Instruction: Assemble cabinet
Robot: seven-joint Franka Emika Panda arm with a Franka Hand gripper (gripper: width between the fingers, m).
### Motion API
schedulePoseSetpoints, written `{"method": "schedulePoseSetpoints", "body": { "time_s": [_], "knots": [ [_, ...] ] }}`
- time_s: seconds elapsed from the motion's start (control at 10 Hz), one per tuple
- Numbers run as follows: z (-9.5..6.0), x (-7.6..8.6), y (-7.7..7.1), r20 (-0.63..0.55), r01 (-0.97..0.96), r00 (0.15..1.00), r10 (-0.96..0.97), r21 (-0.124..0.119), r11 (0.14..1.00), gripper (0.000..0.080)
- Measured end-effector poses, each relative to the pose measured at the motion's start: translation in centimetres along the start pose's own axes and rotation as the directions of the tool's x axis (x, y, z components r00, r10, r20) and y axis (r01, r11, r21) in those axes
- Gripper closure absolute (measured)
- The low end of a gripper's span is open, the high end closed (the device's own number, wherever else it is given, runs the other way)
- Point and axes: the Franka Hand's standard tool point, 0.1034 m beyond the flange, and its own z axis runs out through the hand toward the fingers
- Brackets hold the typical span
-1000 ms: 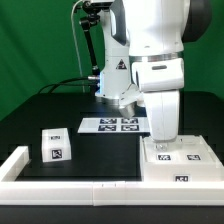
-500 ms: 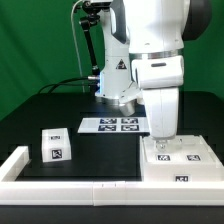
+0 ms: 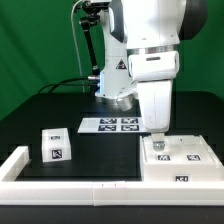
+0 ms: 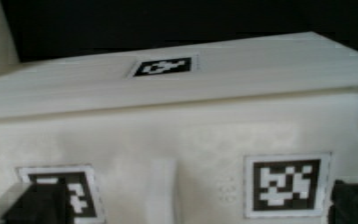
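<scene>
The large white cabinet body lies at the front on the exterior view's right, with marker tags on its top and front. It fills the wrist view. My gripper is low over the body's top near its left end. In the wrist view the gripper is open, with dark fingertips at the frame's edges on either side of two tags. A smaller white block with tags stands apart on the exterior view's left.
The marker board lies flat behind the middle of the black table. A long low white rail runs along the front and up the left side. A green backdrop stands behind the arm's base.
The arm has shifted slightly toward the exterior view's left above the cabinet body. The body and the small block have not moved.
</scene>
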Motion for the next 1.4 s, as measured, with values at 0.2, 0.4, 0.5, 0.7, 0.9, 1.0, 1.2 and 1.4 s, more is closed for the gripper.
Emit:
{"method": "schedulePoseSetpoints", "body": {
  "time_s": [0.2, 0.4, 0.5, 0.7, 0.9, 1.0, 1.2, 1.4],
  "knots": [
    [-1.5, -0.9, -1.7, 0.006, -0.097, 0.995, 0.097, -0.028, 0.995, 0.0006],
    [-2.5, -1.1, -3.6, 0.002, -0.218, 0.976, 0.219, -0.05, 0.975, 0.0001],
    [-2.4, -1.0, -4.0, 0.004, -0.263, 0.965, 0.263, -0.045, 0.964, 0.0002],
    [-2.3, -1.1, -3.9, 0.003, -0.261, 0.965, 0.261, -0.043, 0.965, 0.0002],
    [-2.3, -1.1, -3.9, -0.02, -0.426, 0.905, 0.426, -0.05, 0.903, 0.0002],
    [-2.4, -1.5, -4.0, -0.051, -0.543, 0.84, 0.541, -0.066, 0.837, 0.0002],
    [-2.1, -1.0, -4.4, -0.081, -0.737, 0.676, 0.733, -0.047, 0.675, 0.0002],
    [-2.0, -0.2, -4.7, -0.099, -0.859, 0.51, 0.855, -0.016, 0.511, 0.0002]
  ]
}}
